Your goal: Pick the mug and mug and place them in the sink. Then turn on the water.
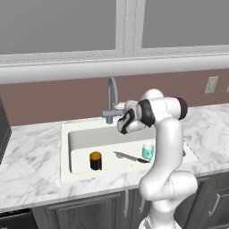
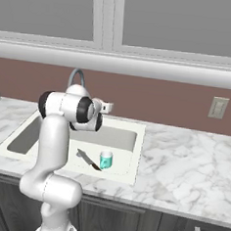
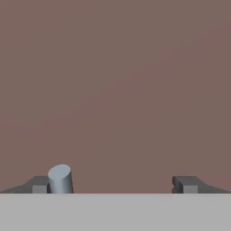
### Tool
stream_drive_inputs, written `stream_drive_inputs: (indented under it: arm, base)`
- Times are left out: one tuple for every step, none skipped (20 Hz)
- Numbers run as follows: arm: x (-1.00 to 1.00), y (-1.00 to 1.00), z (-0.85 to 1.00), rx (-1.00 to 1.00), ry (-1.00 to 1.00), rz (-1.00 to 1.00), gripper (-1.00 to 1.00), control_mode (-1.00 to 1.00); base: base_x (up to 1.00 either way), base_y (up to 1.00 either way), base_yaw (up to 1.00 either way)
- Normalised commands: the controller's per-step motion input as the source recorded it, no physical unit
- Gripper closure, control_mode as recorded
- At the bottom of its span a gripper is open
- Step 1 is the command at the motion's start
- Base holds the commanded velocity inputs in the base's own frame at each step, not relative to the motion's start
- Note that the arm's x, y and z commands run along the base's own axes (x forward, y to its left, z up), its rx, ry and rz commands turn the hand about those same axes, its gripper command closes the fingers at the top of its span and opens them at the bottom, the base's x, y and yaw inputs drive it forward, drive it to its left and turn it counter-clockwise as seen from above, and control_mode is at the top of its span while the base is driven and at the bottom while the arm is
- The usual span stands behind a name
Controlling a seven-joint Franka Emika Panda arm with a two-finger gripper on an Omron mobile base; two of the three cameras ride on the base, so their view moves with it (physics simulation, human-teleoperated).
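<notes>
Both mugs already stand in the sink (image 1: 82,134) — black mug (image 1: 95,160) near its front left, teal mug (image 1: 148,151) front right by a knife (image 1: 129,157) — leaving only the water: the gripper (image 3: 115,185), jaws spread, is at the faucet lever (image 3: 60,179).

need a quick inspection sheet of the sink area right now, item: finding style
surface: white-grey marble counter with the sink sunk into it.
job's things: black mug and teal mug both stand upright in the sink, apart from each other; faucet at the back rim, no stream seen.
clutter: a knife lies in the sink between the two mugs.
end effector: end effector is open, holds nothing, faces the brown wall, up by the faucet; a grey cylinder sits at one fingertip.
cables: nothing seen.
surroundings: window above, wall outlet, dark cabinets below.
</notes>
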Motion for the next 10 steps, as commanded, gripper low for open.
stream_drive_inputs:
  arm:
    - [-0.03, -0.54, 0.00, 0.05, 0.00, 0.03, -1.00, -1.00]
    - [-0.09, -0.58, 0.00, 0.07, 0.00, 0.04, -1.00, -1.00]
    - [-0.11, -0.60, 0.00, 0.07, 0.00, 0.05, -1.00, -1.00]
    - [-0.07, -0.59, 0.00, 0.05, 0.00, 0.05, -1.00, -1.00]
    - [-0.01, -0.56, 0.00, 0.04, 0.00, 0.07, -1.00, -1.00]
    - [-0.01, -0.54, 0.00, 0.03, 0.00, 0.09, -1.00, -1.00]
    - [-0.01, -0.58, 0.00, 0.02, 0.00, 0.11, -1.00, -1.00]
    - [0.00, -0.60, 0.00, 0.01, 0.00, 0.11, -1.00, -1.00]
    - [0.00, -0.59, 0.00, 0.01, 0.00, 0.12, -1.00, -1.00]
    - [0.00, -0.60, 0.00, 0.01, -0.01, 0.13, -1.00, -1.00]
  base:
    - [0.00, 0.00, 0.00]
    - [0.00, 0.00, 0.00]
    - [0.00, 0.00, 0.00]
    - [0.00, 0.00, 0.00]
    - [0.00, 0.00, 0.00]
    - [0.00, 0.00, 0.00]
    - [0.00, 0.00, 0.00]
    - [0.00, 0.00, 0.00]
    - [0.00, 0.00, 0.00]
    - [0.00, 0.00, 0.00]
